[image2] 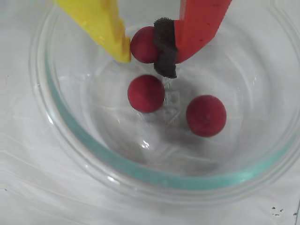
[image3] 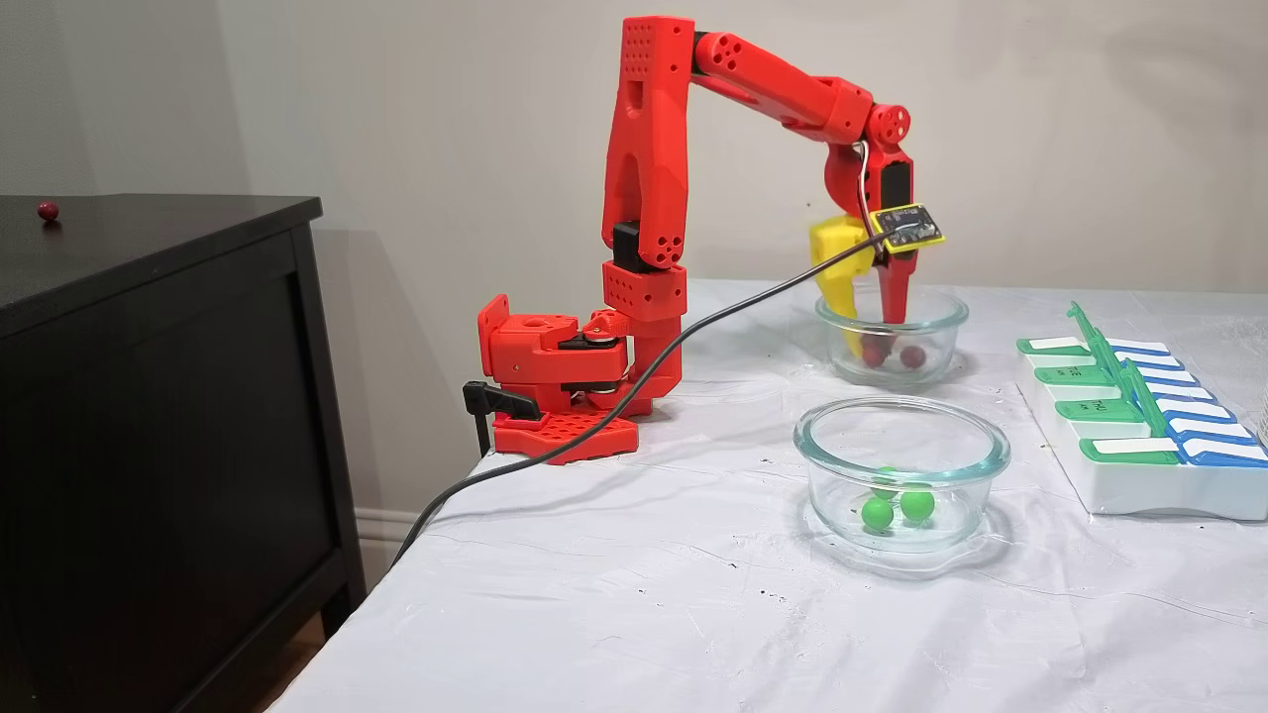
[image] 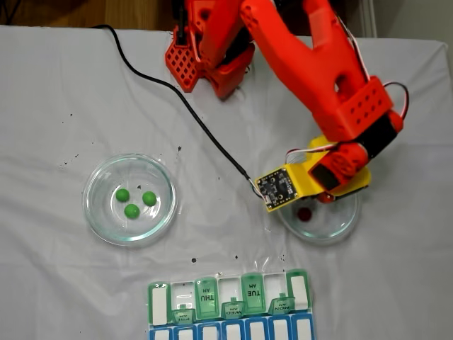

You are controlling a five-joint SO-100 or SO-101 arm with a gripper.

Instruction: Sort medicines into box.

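The gripper (image2: 145, 49) pinches one small glossy dark red round pill (image2: 143, 44) inside the round clear glass dish (image2: 93, 150). Lift straight up, keeping the squeeze steady, clear of the two loose red pills (image2: 146, 93) beside it. The arm reaches steeply down into the dish.

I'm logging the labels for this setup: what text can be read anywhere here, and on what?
"THU AM": green lid of the pill organizer, upside down in a fixed view.
"TUE AM": green lid, also upside down.
"WED" and "MON" seem printed on the raised tabs, too small to be sure.
The circuit board shows no readable text.
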